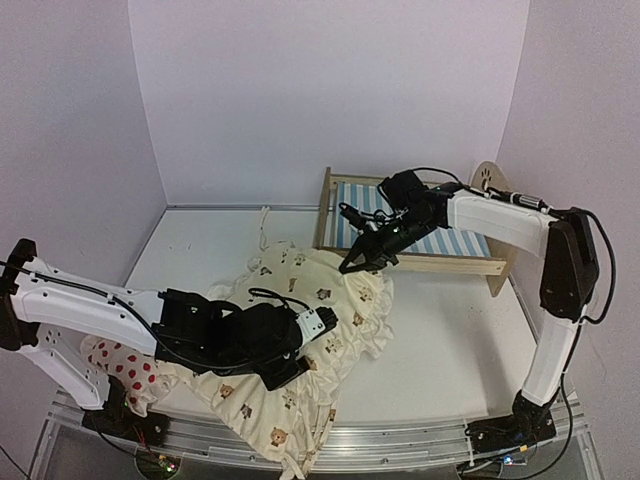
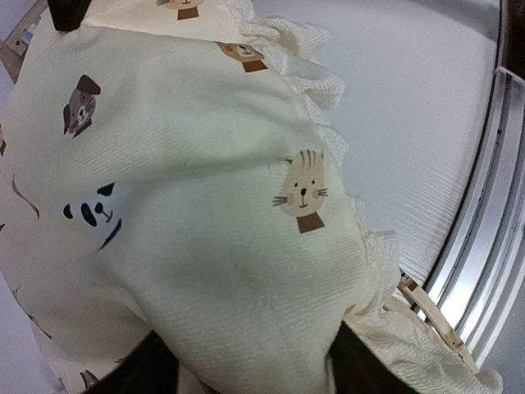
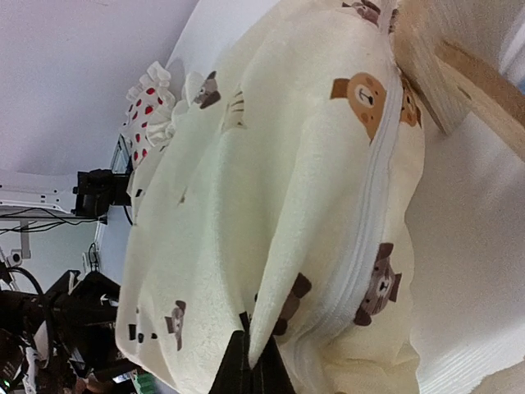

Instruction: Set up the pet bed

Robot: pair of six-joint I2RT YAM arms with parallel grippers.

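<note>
**A:** Where's the bed [image 1: 450, 262]?

**B:** At the far right of the counter [image 1: 450, 340], cushion [image 1: 330, 290] not yet on it. The right pincer [image 3: 250, 365] is clamped on a cushion fold near its front rail. The left pincer [image 1: 318, 322] gapes, with cloth loose between the jaws.

**A:** Risk?

**B:** One thin pinch carries everything. The fold may slip, or the trailing cushion could snag the rail and shove the bed.

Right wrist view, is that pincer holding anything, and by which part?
The right pincer is shut on the cream cushion, pinching a fold of fabric beside its zipper seam.
</note>
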